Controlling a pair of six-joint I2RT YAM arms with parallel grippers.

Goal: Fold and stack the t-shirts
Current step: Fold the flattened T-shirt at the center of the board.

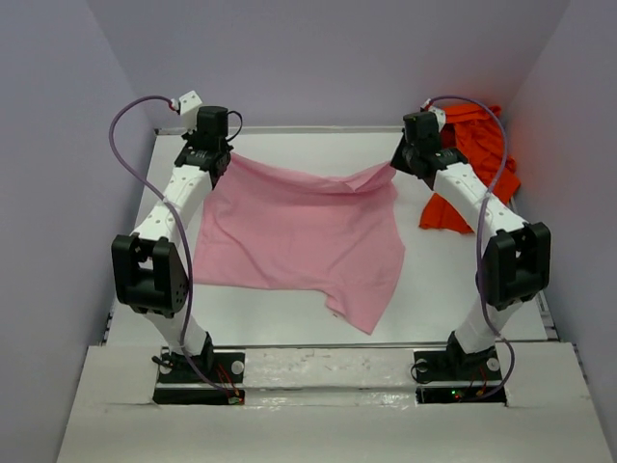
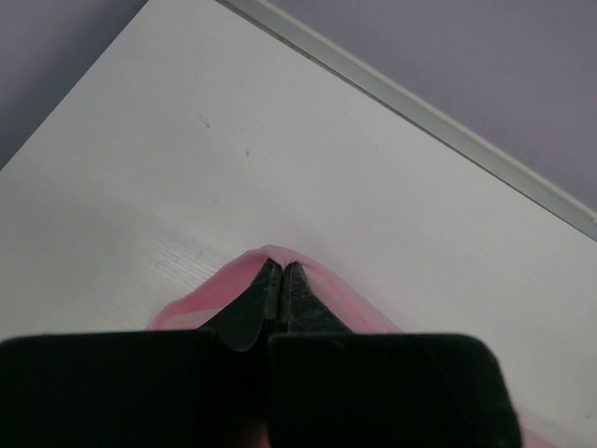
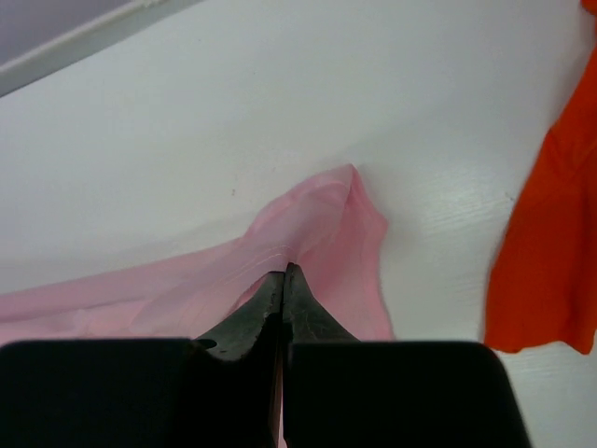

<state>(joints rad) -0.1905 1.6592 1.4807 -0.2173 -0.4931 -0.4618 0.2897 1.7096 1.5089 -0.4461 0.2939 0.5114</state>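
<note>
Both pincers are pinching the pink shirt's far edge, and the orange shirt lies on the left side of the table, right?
Not quite. The orange shirt lies on the right side of the table, beside the right arm, as the top view shows. The left pincer and right pincer do pinch the pink shirt at its far edge.

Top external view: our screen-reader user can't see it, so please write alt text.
The left hand and right hand each pinch a far corner of a pink t-shirt, the rest spread on the white table. An orange-red t-shirt lies crumpled at the far right.
</note>
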